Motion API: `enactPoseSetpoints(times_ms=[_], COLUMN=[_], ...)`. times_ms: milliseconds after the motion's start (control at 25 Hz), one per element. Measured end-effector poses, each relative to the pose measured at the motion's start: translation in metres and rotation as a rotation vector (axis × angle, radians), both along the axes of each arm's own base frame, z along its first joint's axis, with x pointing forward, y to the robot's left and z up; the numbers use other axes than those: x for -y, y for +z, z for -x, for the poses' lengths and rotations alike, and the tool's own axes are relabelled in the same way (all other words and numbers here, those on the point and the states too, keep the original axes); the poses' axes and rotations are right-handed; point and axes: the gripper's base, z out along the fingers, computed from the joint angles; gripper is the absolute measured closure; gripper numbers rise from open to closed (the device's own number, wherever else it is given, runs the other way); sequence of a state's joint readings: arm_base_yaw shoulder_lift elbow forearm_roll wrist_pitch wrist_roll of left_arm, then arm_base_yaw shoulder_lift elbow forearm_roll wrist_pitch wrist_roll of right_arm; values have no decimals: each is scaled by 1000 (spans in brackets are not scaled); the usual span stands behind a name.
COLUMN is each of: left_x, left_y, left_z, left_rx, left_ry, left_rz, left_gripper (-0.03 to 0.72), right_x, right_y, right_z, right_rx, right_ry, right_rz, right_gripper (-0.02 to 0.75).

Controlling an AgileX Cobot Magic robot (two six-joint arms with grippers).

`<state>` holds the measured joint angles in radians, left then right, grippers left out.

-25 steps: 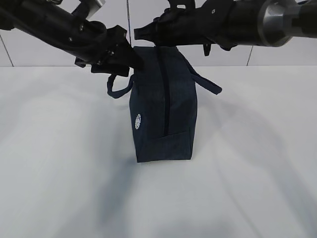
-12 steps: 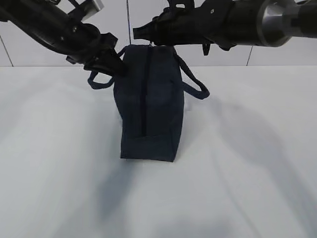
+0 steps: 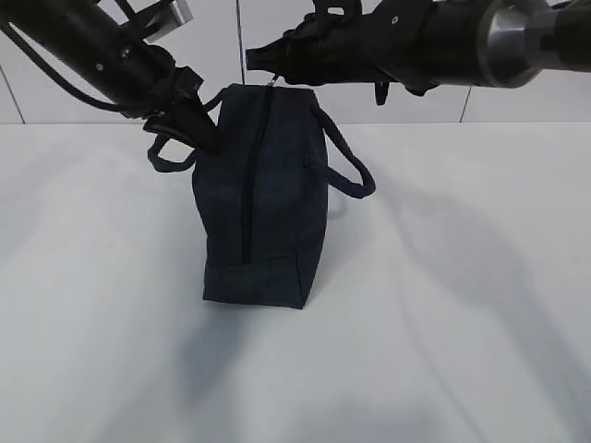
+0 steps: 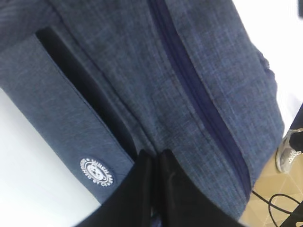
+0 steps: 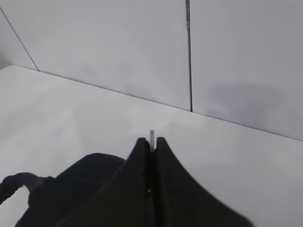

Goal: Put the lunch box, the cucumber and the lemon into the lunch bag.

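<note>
The dark navy lunch bag (image 3: 268,203) stands on the white table with its zipper (image 3: 249,175) closed, running down the end that faces the exterior camera. My left gripper (image 3: 208,138) is shut on the bag's fabric at its upper left side, near the left handle (image 3: 166,159). In the left wrist view the pinched jaws (image 4: 155,153) sit beside the round white logo (image 4: 96,171). My right gripper (image 3: 261,63) is shut on the silver zipper pull (image 5: 152,136) at the bag's top far end. The lunch box, cucumber and lemon are out of view.
The right handle (image 3: 355,175) hangs off the bag's right side. The white table (image 3: 443,305) spreads all around the bag. A tiled wall (image 3: 231,37) stands behind. Both arms cross above the back of the table.
The bag has slid and turned to the left, so its logo no longer faces the exterior camera. My left gripper moved left with the fabric. The right gripper stayed at the bag's top.
</note>
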<state>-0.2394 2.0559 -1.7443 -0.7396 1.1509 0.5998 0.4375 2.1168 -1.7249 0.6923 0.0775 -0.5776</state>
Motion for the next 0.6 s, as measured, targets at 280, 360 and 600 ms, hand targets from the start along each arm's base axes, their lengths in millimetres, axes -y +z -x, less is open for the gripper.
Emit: enactPoseSetpoints(times_ms=[280,360,600], left_x=[0,5,20], left_y=[-1,-2,-4], left_z=[2,4,11], left_rx=[2,5,13], left_ry=[-25,-40,-89], left_rz=[-22,-33,-74], left_gripper=[697,697,697], right_x=[1,1,3], right_y=[-6,-10,-22], right_z=[-4,-6,-16], right_rx=[23,25,17], right_ry=[-30,-38,-52], right_rz=[0,2,7], right_gripper=[738,738,738])
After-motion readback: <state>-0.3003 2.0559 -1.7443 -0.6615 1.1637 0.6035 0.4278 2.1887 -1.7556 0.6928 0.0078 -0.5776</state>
